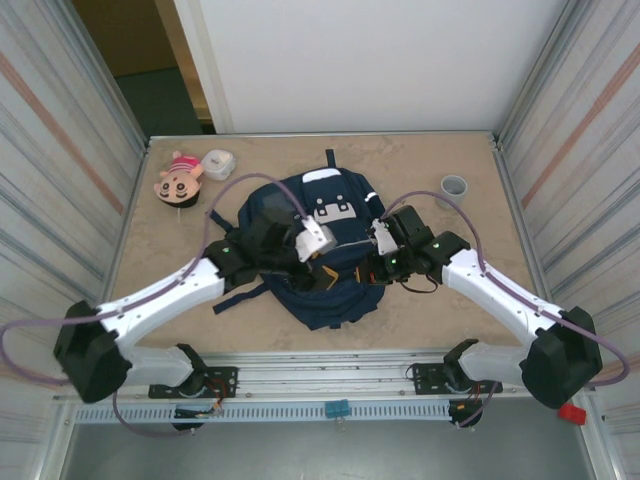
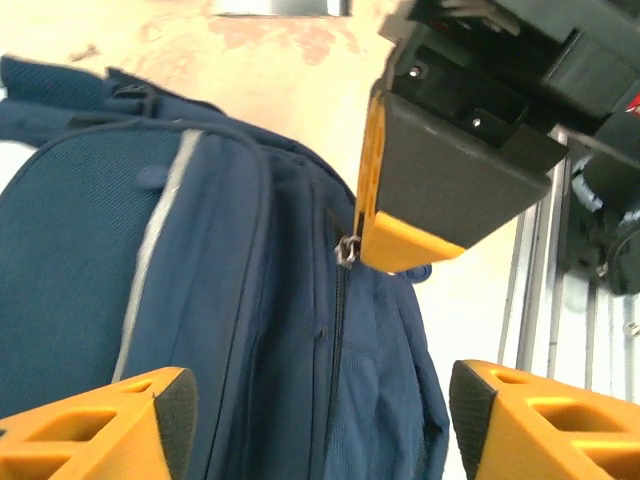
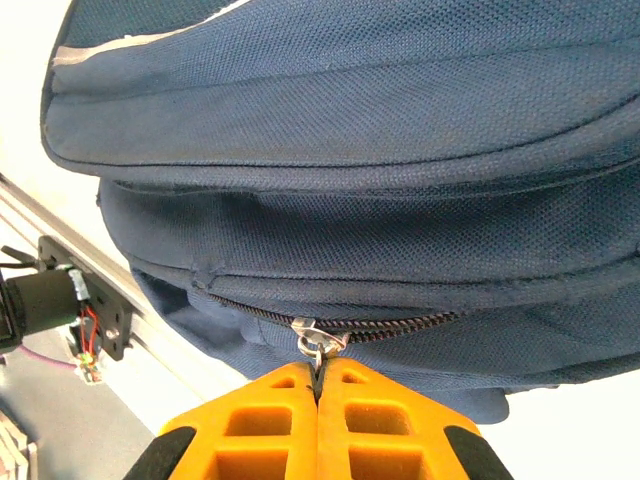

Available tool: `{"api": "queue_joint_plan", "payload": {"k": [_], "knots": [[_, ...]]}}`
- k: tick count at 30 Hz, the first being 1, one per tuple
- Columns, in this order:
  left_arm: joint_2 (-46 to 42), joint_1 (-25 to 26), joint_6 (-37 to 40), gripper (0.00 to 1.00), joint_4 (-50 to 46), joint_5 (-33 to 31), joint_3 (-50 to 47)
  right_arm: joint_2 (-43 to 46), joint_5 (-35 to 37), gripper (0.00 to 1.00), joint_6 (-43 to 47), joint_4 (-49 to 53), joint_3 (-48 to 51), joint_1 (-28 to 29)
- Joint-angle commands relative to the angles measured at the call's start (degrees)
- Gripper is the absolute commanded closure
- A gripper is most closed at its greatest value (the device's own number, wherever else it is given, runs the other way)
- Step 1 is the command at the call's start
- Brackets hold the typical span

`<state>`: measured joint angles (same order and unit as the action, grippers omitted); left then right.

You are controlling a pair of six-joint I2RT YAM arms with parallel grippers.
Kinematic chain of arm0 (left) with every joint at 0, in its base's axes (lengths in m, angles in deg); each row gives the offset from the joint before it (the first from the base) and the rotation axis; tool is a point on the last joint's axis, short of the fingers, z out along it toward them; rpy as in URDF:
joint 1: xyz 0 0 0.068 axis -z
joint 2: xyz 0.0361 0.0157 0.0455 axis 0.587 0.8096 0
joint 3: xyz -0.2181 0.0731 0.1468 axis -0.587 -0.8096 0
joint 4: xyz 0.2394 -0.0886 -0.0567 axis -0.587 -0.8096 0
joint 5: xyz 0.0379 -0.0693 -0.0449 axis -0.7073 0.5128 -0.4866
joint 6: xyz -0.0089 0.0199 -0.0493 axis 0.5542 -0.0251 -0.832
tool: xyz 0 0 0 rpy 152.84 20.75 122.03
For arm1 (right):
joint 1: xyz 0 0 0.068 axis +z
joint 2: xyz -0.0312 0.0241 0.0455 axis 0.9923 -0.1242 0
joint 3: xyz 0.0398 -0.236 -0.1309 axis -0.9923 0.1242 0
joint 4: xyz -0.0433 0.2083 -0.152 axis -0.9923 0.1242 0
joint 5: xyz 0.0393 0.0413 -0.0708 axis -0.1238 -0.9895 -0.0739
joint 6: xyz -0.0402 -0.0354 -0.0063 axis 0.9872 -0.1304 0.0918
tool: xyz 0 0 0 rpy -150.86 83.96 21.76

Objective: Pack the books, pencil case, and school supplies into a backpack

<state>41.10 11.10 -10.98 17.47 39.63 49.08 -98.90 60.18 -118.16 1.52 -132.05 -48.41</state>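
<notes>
Two claws on one bag, and only one's doing any work. The backpack [image 1: 322,303] lies flat mid-desk [image 1: 420,160] between the arms. The right claw [image 3: 318,388] is clenched tight on the zipper pull [image 3: 316,338], orange fingers pressed together with the little metal tab nipped at their tips. The left claw [image 2: 320,425] is released, jaws wide apart with blue fabric between them; whether they actually touch the cloth I can't tell. What matters for the next move imo: the zipper track [image 2: 330,360] runs from the pull straight toward the left claw in its wrist view, along the bag's side seam, so the pull has to travel along that line, not across it. Right arm's the one on it, so it should drag while the left pins the fabric, otherwise the whole bag probably just slides. Can't make out which side of the slider is open. Pink doll head [image 1: 178,180] and grey cup [image 1: 455,186] sit well apart near the far corners, out of the way.
</notes>
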Motion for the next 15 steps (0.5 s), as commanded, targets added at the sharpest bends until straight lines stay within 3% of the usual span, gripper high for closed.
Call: {"api": "queue_joint_plan", "payload": {"k": [1,5,9,15], "knots": [[6.0,0.7,9.6,0.31,-0.4,1.1,3.8,2.3,-2.6,1.00,0.8,-0.3,-0.1,-0.5],[11.2,1.8,11.0,0.34,0.4,-1.0,5.6,2.8,-2.8,1.00,0.8,-0.3,0.4,-1.3],[13.4,2.0,13.0,0.45,0.8,-3.4,5.1,2.9,-3.4,1.00,1.1,-0.3,0.6,-2.2],[13.5,2.3,15.5,0.89,-0.9,-0.2,4.3,2.4,-3.1,1.00,1.8,-0.3,0.8,-3.5]]}}
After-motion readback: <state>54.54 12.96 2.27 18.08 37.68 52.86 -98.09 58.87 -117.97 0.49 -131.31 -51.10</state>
